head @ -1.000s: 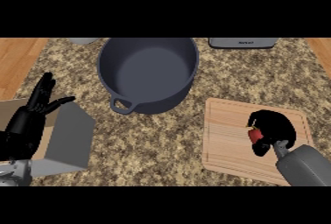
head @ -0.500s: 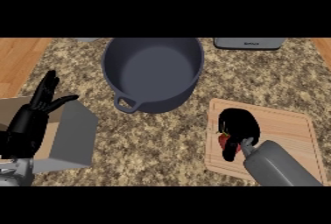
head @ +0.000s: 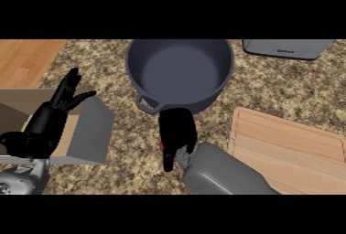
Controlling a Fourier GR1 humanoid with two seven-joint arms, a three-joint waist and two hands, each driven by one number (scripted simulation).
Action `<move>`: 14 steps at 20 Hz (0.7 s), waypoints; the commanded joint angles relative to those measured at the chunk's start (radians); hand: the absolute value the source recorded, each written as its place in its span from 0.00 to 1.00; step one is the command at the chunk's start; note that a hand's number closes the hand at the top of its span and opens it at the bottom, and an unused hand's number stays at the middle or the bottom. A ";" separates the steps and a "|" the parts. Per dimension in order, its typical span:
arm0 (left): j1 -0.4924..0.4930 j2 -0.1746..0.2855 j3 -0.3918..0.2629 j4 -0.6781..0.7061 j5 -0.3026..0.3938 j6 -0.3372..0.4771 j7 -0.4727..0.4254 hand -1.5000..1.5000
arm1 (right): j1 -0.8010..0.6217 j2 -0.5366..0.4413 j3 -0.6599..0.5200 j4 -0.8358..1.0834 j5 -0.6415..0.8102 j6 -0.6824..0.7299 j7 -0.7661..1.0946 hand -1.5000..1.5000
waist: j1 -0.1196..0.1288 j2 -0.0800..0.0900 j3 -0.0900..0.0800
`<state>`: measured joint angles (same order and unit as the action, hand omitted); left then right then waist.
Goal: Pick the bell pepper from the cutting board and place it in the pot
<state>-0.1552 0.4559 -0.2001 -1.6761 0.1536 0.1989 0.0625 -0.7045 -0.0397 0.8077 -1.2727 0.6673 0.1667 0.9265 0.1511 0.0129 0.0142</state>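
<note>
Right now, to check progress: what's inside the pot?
The pot shows only its bare grey inside. The right hand, curled beside its handle, hides all but a red sliver of the bell pepper.

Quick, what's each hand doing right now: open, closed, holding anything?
Left hand: open, fingers straight, holding nothing, at the view's left.
Right hand: closed round the red bell pepper, which it mostly hides.

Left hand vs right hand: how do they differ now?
Left hand is open, fingers straight; right hand is curled round the bell pepper, only a red sliver showing. Left hand sits over the box at the view's left; right hand is just short of the pot. Both are black.
</note>
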 commanded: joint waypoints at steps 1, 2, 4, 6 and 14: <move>0.061 0.019 -0.010 0.117 -0.035 0.018 0.071 0.50 | -0.165 0.038 0.061 0.026 0.059 -0.071 0.111 1.00 | 0.006 0.006 -0.017; 0.073 0.045 0.010 0.114 -0.022 0.004 0.078 0.50 | -0.221 0.038 0.049 0.012 0.063 -0.061 0.143 1.00 | 0.007 -0.003 -0.017; 0.063 0.027 -0.005 0.130 -0.038 0.018 0.074 0.50 | -0.271 0.039 0.072 0.021 0.122 -0.131 0.192 1.00 | 0.001 -0.001 -0.018; 0.055 0.040 0.003 0.114 -0.030 0.014 0.100 0.50 | -0.366 0.039 0.062 0.032 0.172 -0.141 0.241 1.00 | -0.007 -0.010 -0.017; 0.062 0.035 0.007 0.122 -0.036 0.019 0.080 0.50 | -0.509 0.039 -0.029 0.085 0.156 -0.301 0.312 1.00 | -0.011 0.001 -0.017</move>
<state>-0.1742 0.4666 -0.1872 -1.6461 0.1415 0.2132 0.0887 -1.1399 -0.0101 0.8197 -1.2117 0.8343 -0.0297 1.0917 0.1353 0.0021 0.0096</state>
